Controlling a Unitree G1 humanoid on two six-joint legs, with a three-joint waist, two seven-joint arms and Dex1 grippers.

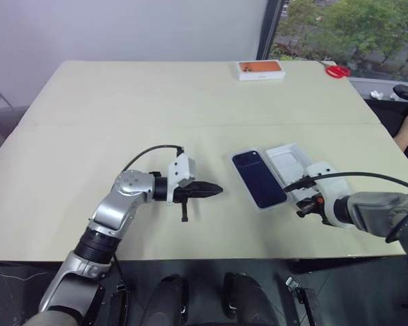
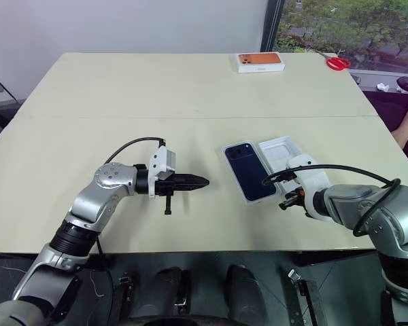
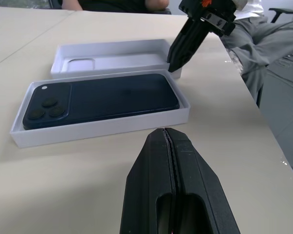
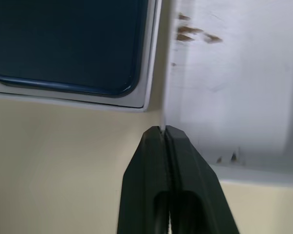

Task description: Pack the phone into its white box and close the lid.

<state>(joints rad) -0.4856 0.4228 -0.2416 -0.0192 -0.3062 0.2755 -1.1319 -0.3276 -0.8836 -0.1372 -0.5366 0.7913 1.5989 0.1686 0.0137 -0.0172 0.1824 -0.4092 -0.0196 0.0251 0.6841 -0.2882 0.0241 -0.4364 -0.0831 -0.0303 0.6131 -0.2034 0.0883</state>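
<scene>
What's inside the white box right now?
The phone lies flat inside the white box, back up, camera cluster showing. It covers the floor of the box, so anything beneath it is hidden.

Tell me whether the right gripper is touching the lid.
Touching. In the left wrist view the right gripper has its shut tips pressed on the near wall of the lid, beside the white box.

Dark navy phone is showing glossy in the plain white box; upper-right box is showing orange
</scene>
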